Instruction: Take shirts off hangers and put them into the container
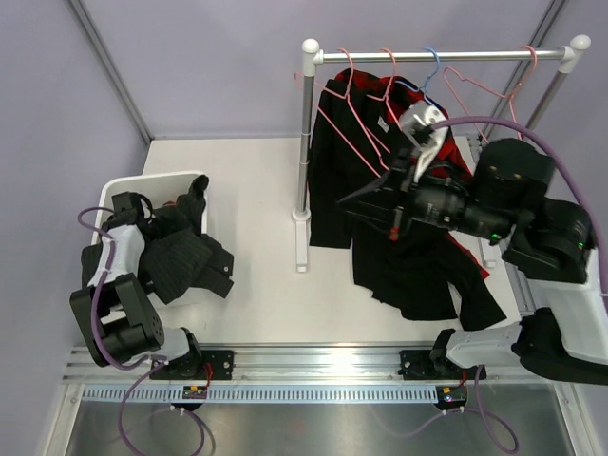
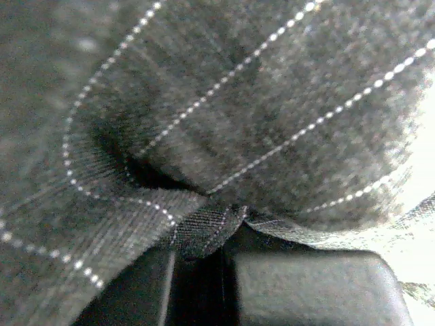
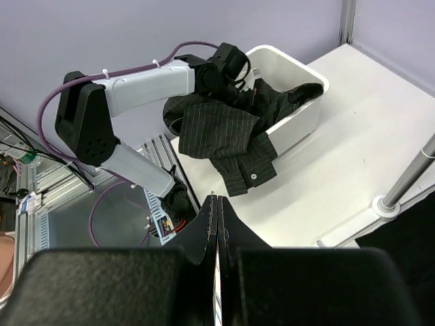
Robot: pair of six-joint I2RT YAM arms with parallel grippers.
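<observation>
Cloth pinched at 1 fold. Top view: left tool clamped on the pinstriped shirt, container directly beneath it, part of the cloth spilling past the rim onto the worktop. Right tool closed, in open air in front of the hanging shirts. Left wrist: fold gripped tight at the tip. Right wrist: tool shut flat, nothing clearly caught. Probably best: lower, drag the overhang inward over the container, then release.
</observation>
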